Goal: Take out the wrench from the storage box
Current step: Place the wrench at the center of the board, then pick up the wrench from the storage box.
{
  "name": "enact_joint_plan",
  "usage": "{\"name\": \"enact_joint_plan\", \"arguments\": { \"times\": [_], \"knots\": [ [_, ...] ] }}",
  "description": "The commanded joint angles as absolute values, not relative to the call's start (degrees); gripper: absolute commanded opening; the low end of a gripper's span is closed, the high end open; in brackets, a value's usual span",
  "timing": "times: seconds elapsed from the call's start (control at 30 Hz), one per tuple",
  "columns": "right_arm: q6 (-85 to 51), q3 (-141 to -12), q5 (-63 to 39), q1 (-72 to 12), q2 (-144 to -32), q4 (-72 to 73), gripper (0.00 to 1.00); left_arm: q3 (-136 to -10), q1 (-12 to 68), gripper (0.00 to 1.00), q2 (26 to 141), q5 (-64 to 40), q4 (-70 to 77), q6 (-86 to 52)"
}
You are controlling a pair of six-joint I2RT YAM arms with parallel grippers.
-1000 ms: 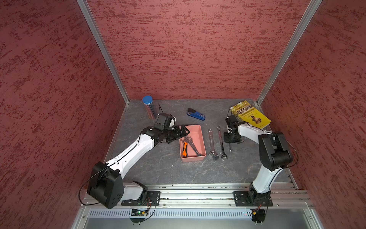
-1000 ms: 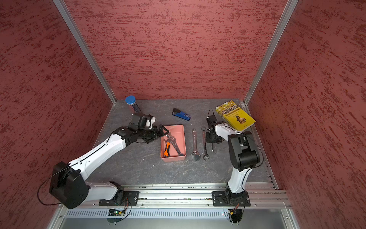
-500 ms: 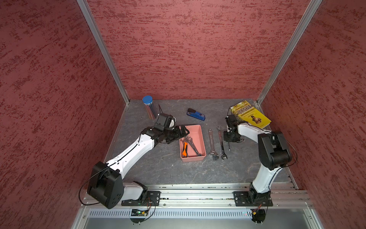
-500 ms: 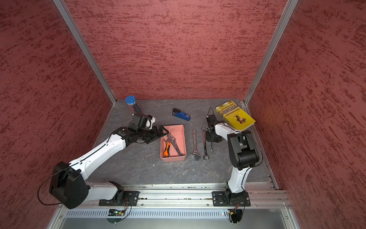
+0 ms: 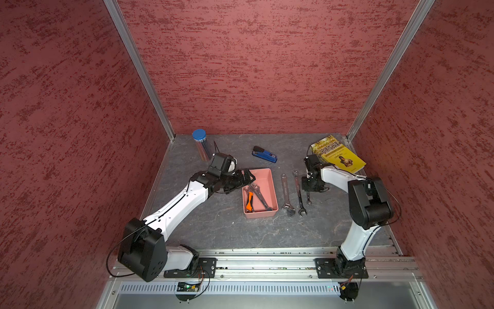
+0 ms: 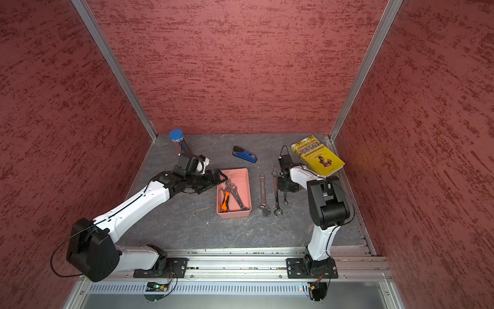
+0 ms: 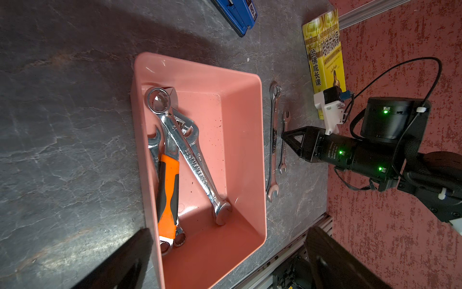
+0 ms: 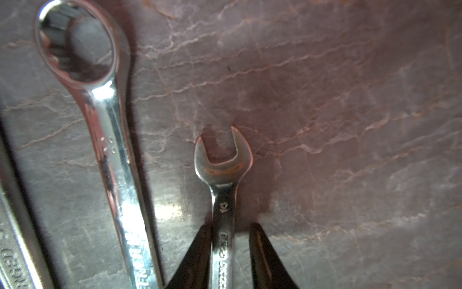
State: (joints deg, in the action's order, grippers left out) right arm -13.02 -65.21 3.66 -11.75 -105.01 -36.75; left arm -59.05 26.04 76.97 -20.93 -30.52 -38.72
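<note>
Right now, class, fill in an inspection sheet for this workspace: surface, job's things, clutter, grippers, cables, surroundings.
Surface: grey stone-patterned tabletop, nothing spilled.
Job's things: pink storage box holds several crossed wrenches, among them an orange-handled wrench; adjustable wrench, long wrench and small wrench lie on the tabletop beside it.
Clutter: blue stapler, yellow book, blue-capped tube at the back.
Grippers: left gripper open over the storage box's rim; right gripper open slightly, astride the small wrench.
Cables: black cable loop at the left arm's base, wrist cable on the right arm; neither crosses the tools.
Surroundings: red textured walls, metal rail in front.
</note>
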Motion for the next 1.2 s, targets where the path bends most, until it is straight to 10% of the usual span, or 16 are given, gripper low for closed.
{"name": "enact_joint_plan", "arguments": {
  "times": [0.0,0.5,1.17],
  "knots": [
    [-12.5,-67.6,3.2,-11.4,-103.1,-38.3,0.30,-59.6,25.6,1.00,77.3,-21.3,-31.3,-37.6],
    [-21.3,-78.8,-7.5,-29.9,-89.5,-44.8,0.40,-60.5,21.9,1.00,75.5,-22.2,-34.5,-35.3],
    [-15.9,-85.6,-2.6,-45.7,-111.1,-38.8,0.41,-54.4,20.0,1.00,66.2,-21.4,-36.2,-36.9]
  ]
}}
